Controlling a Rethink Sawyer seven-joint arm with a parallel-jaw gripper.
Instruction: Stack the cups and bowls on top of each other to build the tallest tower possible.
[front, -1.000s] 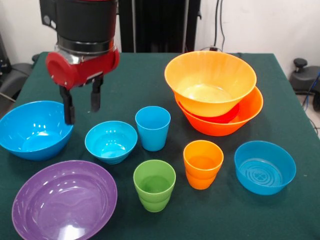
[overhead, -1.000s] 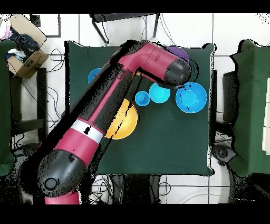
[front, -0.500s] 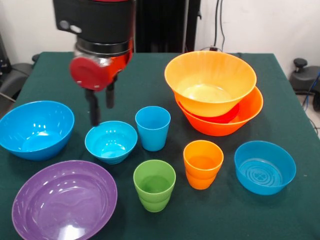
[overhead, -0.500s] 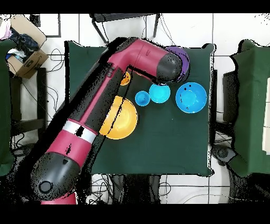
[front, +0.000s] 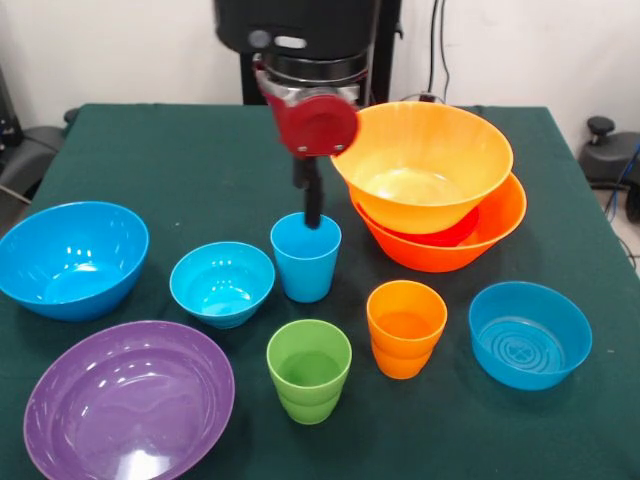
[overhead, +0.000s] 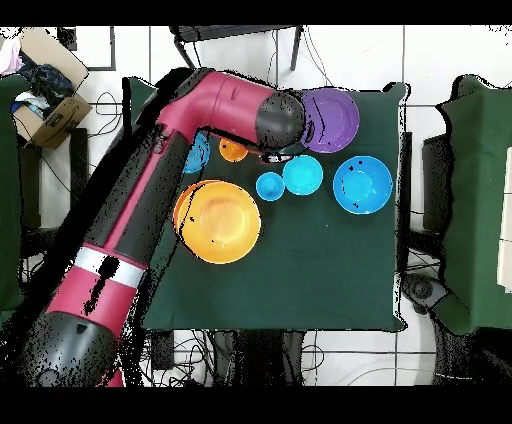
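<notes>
end effector (front: 312, 205) points straight down — tips high above the table, spread unclear.

No text, label, brand, number or sign can be read on anything here, in the front view or the overhead view.

Red-and-black arm (overhead: 150, 210) — grey band, round red wrist cap
</notes>
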